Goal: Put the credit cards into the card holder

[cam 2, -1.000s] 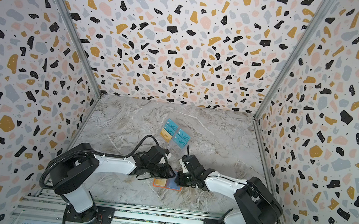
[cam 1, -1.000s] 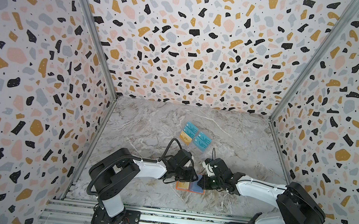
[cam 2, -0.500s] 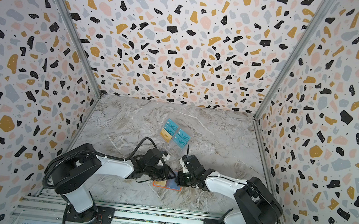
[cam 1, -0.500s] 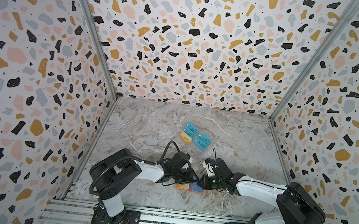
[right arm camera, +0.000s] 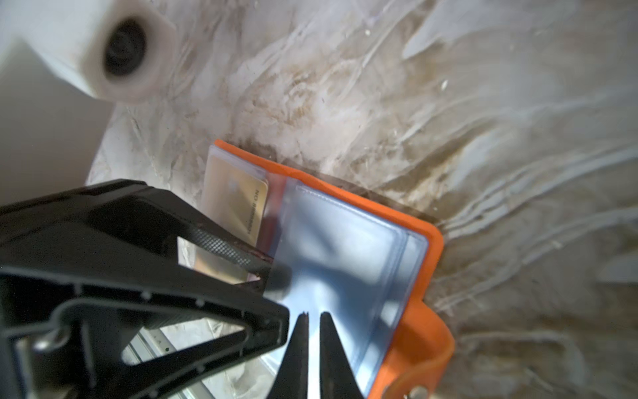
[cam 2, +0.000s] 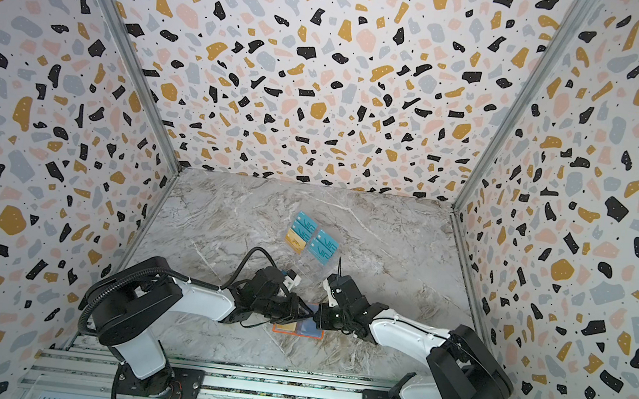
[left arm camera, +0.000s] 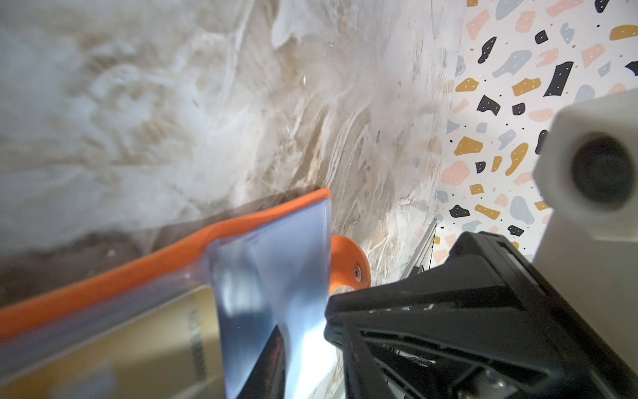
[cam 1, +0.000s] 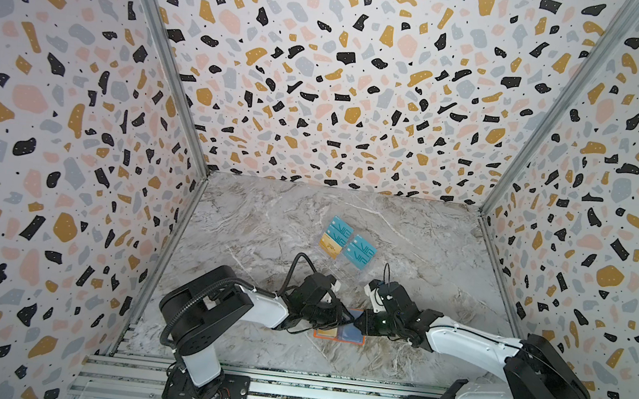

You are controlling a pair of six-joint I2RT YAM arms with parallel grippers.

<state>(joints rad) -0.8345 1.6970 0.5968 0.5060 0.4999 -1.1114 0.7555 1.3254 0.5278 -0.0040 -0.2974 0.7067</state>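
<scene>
bench: marbled slab (cam 1: 264,227) closed in by speckled walls.
card holder: orange booklet (cam 1: 337,338) lying open and flat near the middle of the bench's front edge, under the tips of both arms. its rounded snap tab (left arm camera: 348,262) sticks out from one side.
clear sleeve: one see-through page (left arm camera: 262,276) of the card holder stands raised off the pages under it, and the rest lie flat.
card inside: a gold card (right arm camera: 238,207) with dark print lies on the left half of the card holder among the sleeves. i cannot tell if it is fully tucked in.
loose cards: several teal cards (cam 1: 361,252) with big lettering and a second gold one (cam 1: 330,246) sit side by side near the bench's middle, well behind the card holder.
left end effector: (right arm camera: 279,297) low over the card holder at the edge of the raised page, one textured finger (right arm camera: 224,248) over the gold card inside. it is partly open, not clenched.
right end effector: (right arm camera: 313,316) fingers nearly together, clenched on the clear sleeve.
</scene>
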